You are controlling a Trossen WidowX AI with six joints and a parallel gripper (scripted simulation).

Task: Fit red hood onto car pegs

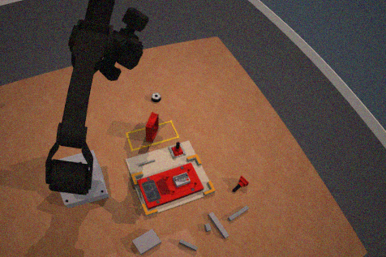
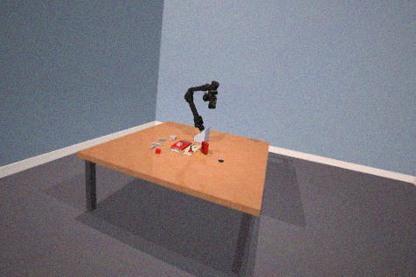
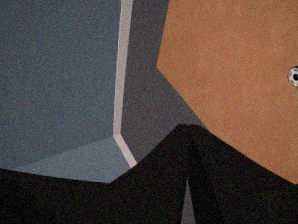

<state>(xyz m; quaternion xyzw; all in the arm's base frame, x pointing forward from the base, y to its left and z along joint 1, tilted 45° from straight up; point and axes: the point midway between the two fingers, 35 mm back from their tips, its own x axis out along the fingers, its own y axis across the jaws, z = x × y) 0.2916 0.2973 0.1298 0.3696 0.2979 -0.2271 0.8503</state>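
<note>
The red hood point(image 1: 152, 127) point(image 2: 204, 148) stands upright on edge inside the yellow outline point(image 1: 129, 142). The red chassis point(image 1: 170, 198) sits in the cream jig point(image 1: 134, 163), with the grey engine block point(image 1: 181, 179) on its deck. Short pegs around the engine are tiny and hard to make out. My gripper point(image 1: 112, 74) point(image 2: 212, 107) point(image 3: 186, 135) is shut and empty, high above the table and well away from the hood. In the wrist view the dark fingers meet at the bottom; neither hood nor chassis shows there.
A small wheel point(image 1: 156, 97) point(image 2: 221, 160) point(image 3: 294, 76) lies beyond the hood. A red piece with a black post point(image 1: 177, 150) stands on the jig board. A red-and-black piece point(image 1: 242, 183) lies right of the jig. A grey block point(image 1: 147, 242) and several grey bars lie in front.
</note>
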